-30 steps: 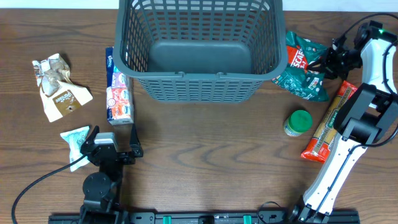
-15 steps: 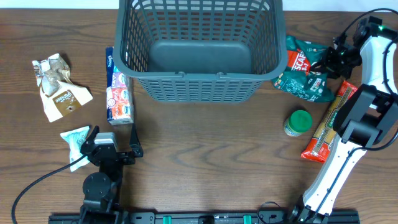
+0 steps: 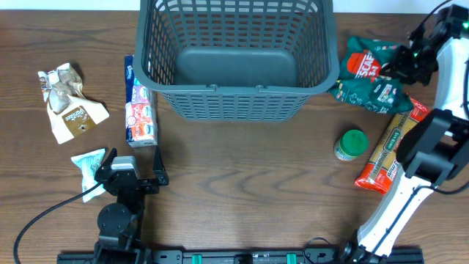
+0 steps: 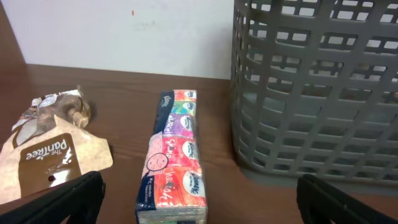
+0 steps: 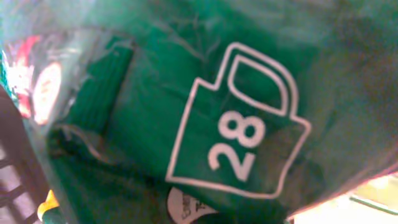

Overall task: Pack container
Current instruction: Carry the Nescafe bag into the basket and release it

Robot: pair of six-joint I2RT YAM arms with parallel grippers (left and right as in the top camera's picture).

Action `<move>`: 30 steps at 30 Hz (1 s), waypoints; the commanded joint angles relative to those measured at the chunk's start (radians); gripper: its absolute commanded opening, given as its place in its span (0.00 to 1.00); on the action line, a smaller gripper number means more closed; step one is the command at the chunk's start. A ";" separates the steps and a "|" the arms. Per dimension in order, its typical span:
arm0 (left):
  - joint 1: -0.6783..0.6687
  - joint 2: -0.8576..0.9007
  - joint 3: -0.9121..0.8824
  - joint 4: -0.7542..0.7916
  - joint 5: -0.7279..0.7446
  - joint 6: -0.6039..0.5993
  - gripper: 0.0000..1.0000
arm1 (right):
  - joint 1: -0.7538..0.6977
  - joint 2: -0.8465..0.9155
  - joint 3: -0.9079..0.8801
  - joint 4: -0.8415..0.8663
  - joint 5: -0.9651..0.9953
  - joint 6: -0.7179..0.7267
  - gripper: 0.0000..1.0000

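The container point(image 3: 234, 89), a large dark grey lattice basket, stands at the back middle of the table with nothing inside; its side wall also shows in the left wrist view point(image 4: 311, 93). My right gripper point(image 3: 407, 61) is to the right of the container, shut on a green snack bag point(image 3: 370, 82) that fills the right wrist view point(image 5: 205, 124) and hides the fingers there. My left gripper point(image 3: 134, 163) is open and empty near the front left, facing a pack of tissues point(image 4: 177, 162).
The tissue pack point(image 3: 139, 103) lies just left of the container. A crumpled brown bag point(image 3: 69, 103) and a small teal packet point(image 3: 89, 167) lie at the left. A green-lidded jar point(image 3: 352, 144) and a long pasta pack point(image 3: 388, 154) lie at the right.
My right gripper has moved right and towards the back, and the green snack bag has come with it, away from the container. The left arm has not moved.
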 commanded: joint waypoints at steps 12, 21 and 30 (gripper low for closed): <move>-0.001 0.002 -0.010 -0.023 -0.011 -0.006 0.98 | 0.116 -0.473 0.011 0.211 0.092 -0.008 0.01; -0.001 0.002 -0.010 -0.035 -0.011 -0.006 0.99 | 0.323 -0.663 0.011 0.436 0.309 -0.075 0.01; -0.001 0.002 -0.010 -0.037 -0.011 -0.006 0.98 | 0.528 -0.627 0.011 0.472 0.102 -0.311 0.01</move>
